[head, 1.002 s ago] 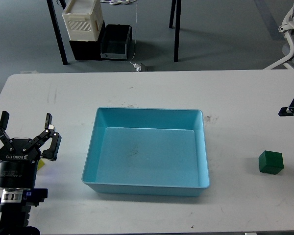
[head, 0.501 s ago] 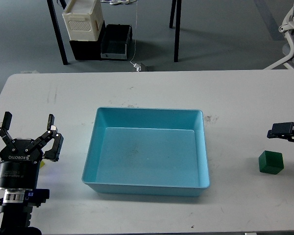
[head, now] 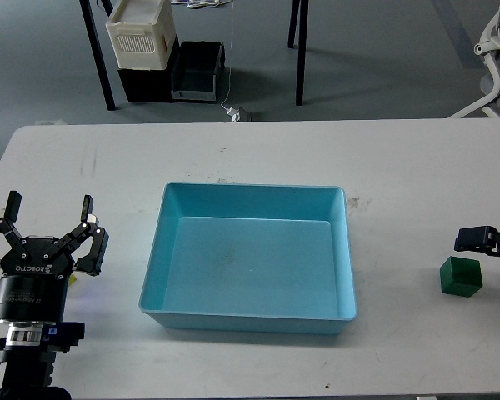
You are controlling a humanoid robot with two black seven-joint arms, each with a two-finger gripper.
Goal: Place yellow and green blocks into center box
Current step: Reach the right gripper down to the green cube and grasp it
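A green block (head: 461, 277) sits on the white table (head: 250, 158) at the right, well apart from the light blue box (head: 252, 258) in the middle; the box is empty. My right gripper (head: 475, 240) reaches in from the right edge, just above and behind the green block, not touching it; it is small and dark, so I cannot tell its fingers apart. My left gripper (head: 48, 223) is open and empty at the front left, left of the box. Only a bit of the yellow block shows beside it; the rest may be hidden under my left arm.
The table's front edge runs just below the box. Beyond the far edge, on the floor, stand a white crate (head: 142, 33), a black bin (head: 196, 73), table legs and an office chair (head: 496, 50).
My right gripper has come down and to the left, from the right edge to just above the green block. My left gripper has barely shifted.
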